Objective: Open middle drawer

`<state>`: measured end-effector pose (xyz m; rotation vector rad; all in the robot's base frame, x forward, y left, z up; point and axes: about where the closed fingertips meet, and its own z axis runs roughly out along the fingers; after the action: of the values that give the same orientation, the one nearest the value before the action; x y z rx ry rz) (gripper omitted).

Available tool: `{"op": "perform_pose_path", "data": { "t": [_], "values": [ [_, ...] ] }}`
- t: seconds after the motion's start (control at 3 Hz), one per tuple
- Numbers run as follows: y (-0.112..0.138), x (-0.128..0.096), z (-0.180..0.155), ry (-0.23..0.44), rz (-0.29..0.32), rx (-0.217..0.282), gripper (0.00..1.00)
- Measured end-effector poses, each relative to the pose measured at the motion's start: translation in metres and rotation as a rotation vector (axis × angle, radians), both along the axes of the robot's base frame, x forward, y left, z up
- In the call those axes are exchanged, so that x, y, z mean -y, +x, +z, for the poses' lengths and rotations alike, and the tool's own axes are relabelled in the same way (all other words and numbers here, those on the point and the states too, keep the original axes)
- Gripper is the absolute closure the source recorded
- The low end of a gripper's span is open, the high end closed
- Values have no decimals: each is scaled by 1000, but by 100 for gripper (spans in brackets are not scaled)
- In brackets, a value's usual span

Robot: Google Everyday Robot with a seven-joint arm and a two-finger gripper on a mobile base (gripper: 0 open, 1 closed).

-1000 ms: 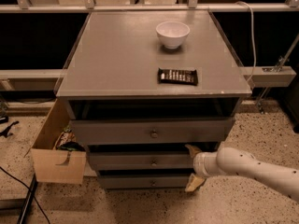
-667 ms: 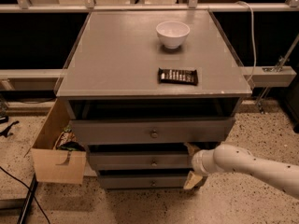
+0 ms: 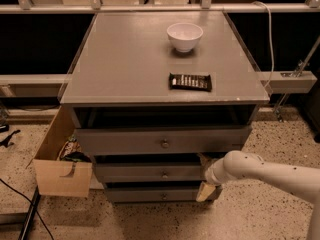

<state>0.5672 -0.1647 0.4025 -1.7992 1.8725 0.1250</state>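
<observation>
The gripper [image 3: 206,177] sits at the right end of the middle drawer [image 3: 135,173], lower centre of frame, probably to pull by that edge (not the knob [image 3: 164,175]). It is open, not gripping anything.

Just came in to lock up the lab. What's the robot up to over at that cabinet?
The robot's arm reaches in from the right, with its tool at the right end of the middle drawer, just under the top drawer. The middle drawer looks only slightly out, with a dark gap above its front. A white bowl and a dark bar sit on the cabinet top.
</observation>
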Motion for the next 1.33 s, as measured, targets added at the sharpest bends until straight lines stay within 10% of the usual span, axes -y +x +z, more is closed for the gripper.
{"op": "perform_pose_path", "data": {
  "t": [1.33],
  "values": [
    [-15,12,-10,-60,15,-149,0]
  ]
}}
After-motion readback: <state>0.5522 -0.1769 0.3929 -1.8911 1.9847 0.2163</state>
